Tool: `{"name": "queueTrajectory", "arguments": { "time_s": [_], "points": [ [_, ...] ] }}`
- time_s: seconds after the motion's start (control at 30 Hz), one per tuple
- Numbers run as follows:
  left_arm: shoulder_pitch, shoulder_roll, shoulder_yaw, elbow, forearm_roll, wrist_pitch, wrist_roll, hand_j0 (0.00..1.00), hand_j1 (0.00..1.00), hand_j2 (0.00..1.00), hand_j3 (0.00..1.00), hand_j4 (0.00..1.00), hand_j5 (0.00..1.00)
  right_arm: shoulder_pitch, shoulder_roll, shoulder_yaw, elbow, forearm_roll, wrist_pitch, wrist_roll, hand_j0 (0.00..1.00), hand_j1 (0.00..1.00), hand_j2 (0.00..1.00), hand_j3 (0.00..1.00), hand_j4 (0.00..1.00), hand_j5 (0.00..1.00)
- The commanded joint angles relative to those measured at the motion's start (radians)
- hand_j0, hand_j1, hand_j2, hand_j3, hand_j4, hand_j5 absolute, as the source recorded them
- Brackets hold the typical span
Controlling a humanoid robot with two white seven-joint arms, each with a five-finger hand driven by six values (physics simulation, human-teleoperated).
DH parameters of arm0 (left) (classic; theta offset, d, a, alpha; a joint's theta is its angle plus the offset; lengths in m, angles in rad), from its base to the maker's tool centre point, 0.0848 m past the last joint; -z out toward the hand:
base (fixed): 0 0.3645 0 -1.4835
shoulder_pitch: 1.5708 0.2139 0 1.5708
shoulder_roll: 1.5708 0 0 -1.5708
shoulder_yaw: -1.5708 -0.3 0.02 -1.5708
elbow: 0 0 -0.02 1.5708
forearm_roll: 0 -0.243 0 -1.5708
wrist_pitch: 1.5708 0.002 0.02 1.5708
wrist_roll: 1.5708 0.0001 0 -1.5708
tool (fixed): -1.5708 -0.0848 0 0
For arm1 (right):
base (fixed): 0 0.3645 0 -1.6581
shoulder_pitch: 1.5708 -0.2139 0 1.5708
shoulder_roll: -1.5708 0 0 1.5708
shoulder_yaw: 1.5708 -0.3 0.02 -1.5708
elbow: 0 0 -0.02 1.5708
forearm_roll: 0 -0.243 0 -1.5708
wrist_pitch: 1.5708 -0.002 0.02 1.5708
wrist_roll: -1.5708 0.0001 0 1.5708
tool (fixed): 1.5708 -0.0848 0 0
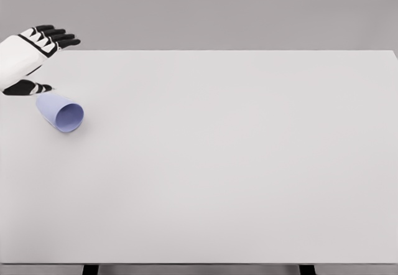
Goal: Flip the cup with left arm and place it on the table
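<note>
A pale blue cup lies on its side on the white table near the left edge, its open mouth facing the lower right. My left hand hovers just above and behind it at the far left, fingers spread and holding nothing. The thumb sits close to the cup's closed end, with a small gap between them. The right arm is out of view.
The table's far edge runs across the top of the view and its front edge along the bottom, where two dark legs show. A plain grey wall stands behind.
</note>
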Motion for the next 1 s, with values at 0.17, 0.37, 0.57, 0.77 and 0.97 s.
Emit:
{"name": "queueTrajectory", "arguments": {
  "time_s": [0.17, 0.37, 0.57, 0.77, 0.97],
  "points": [
    [-0.017, 0.060, -0.001, -0.005, 0.065, 0.001, 0.001, 1.00, 1.00, 1.00, 1.00, 1.00, 1.00, 0.000, 0.000, 0.000, 0.000, -0.001, 0.000, 0.000, 1.00, 1.00, 1.00, 1.00, 1.00, 1.00],
    [-0.015, 0.079, -0.002, -0.008, 0.083, 0.001, 0.001, 1.00, 1.00, 1.00, 1.00, 1.00, 1.00, 0.000, 0.000, 0.000, 0.000, -0.001, 0.000, 0.000, 1.00, 1.00, 1.00, 1.00, 1.00, 1.00],
    [-0.008, 0.116, -0.021, -0.014, 0.085, 0.001, -0.001, 1.00, 1.00, 1.00, 1.00, 1.00, 1.00, 0.000, 0.000, 0.000, 0.000, -0.001, 0.000, 0.000, 1.00, 1.00, 1.00, 1.00, 1.00, 1.00],
    [-0.008, 0.127, -0.039, -0.070, 0.064, 0.001, 0.001, 1.00, 1.00, 1.00, 1.00, 1.00, 1.00, 0.000, 0.000, 0.000, 0.000, -0.001, 0.000, 0.000, 1.00, 1.00, 1.00, 1.00, 1.00, 1.00],
    [-0.006, 0.144, -0.024, -0.102, 0.056, 0.001, -0.050, 1.00, 1.00, 1.00, 1.00, 1.00, 1.00, 0.000, 0.000, 0.000, 0.000, -0.001, 0.000, 0.000, 1.00, 1.00, 1.00, 1.00, 1.00, 1.00]
  ]
}}
